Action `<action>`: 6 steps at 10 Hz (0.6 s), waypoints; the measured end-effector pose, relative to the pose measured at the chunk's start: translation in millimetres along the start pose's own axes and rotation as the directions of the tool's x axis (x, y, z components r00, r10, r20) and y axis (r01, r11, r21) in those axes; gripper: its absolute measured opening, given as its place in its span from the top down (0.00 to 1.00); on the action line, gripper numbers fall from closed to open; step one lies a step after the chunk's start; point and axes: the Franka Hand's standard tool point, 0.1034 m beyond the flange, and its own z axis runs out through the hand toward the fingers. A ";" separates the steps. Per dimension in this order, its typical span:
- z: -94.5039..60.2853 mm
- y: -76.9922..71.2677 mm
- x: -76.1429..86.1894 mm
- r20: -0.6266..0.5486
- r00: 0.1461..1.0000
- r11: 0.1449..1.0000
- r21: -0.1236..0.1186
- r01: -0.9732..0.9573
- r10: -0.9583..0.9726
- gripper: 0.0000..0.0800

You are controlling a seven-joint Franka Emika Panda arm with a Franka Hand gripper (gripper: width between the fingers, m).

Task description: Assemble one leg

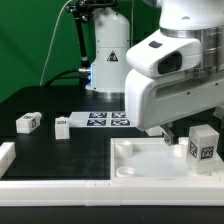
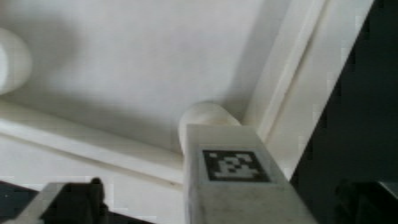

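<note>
One leg (image 1: 204,143), a small white block with a black-and-white tag, stands upright at the near right corner of the large white panel (image 1: 140,168). My gripper (image 1: 180,135) hangs just above the panel, right beside this leg. In the wrist view the leg (image 2: 231,160) stands between my fingers (image 2: 71,200), with a clear gap on the side that shows, so my gripper (image 2: 222,208) is open. The panel's rim (image 2: 294,70) runs right next to the leg. Two more legs (image 1: 27,122) (image 1: 62,126) lie on the black table at the exterior view's left.
The marker board (image 1: 108,119) lies behind the panel at mid table. The robot's base (image 1: 110,55) stands at the back. A white raised edge (image 1: 8,155) sits at the exterior view's near left.
</note>
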 end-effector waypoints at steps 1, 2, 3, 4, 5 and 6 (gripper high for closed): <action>-1.6 -0.7 2.8 0.011 1.000 1.000 0.006 -0.016 0.016 0.19; -2.3 -1.0 2.9 0.013 0.999 0.999 0.008 -0.043 0.043 0.19; 0.3 -1.6 5.3 -0.005 0.998 0.998 0.004 -0.068 0.068 0.19; 3.9 -1.2 5.2 -0.008 0.998 0.998 0.004 -0.070 0.070 0.19; 6.1 0.3 4.5 -0.004 0.997 0.997 0.006 -0.073 0.073 0.19; 5.7 0.2 6.3 -0.013 0.997 0.997 0.004 -0.071 0.071 0.37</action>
